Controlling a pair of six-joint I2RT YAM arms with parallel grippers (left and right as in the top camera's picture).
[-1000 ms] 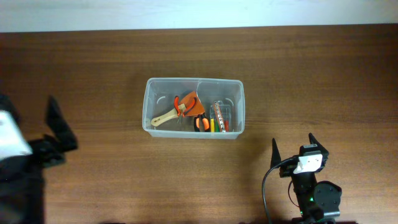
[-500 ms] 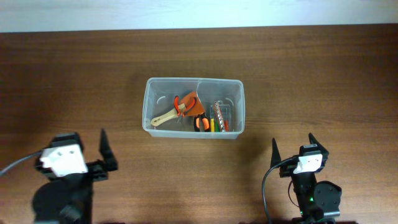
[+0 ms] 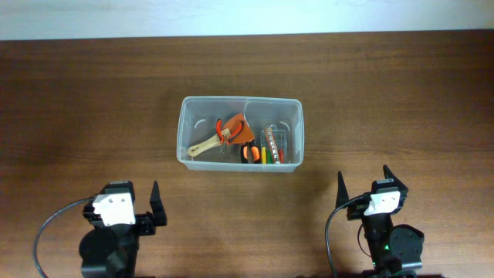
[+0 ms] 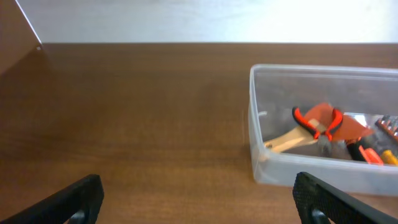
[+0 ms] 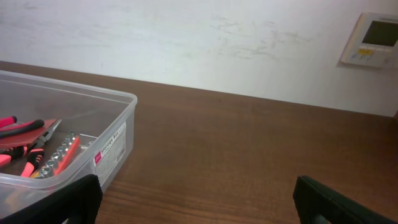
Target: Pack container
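The container (image 3: 240,100), a large clear plastic tub, stands at the middle of the wooden table. It holds a wooden-handled orange tool (image 3: 207,144), red-handled pliers (image 3: 225,129), orange-handled pliers (image 3: 248,154) and a small clear case of bits (image 3: 275,142). My left gripper (image 3: 127,194) is open and empty near the front edge, to the front left of the container. My right gripper (image 3: 363,185) is open and empty at the front right. The container shows at the right in the left wrist view (image 4: 311,169), beyond the open fingers (image 4: 202,202). It shows at the left in the right wrist view (image 5: 112,146), beside the open fingers (image 5: 199,202).
A white wall with a small control panel (image 5: 373,40) runs behind the table's far edge. Bare wood lies between each gripper and the container.
My left arm has swung in from the left edge of the table to the front left, fingers pointing at the far edge, left of the container. The right arm and the container's contents have not moved.
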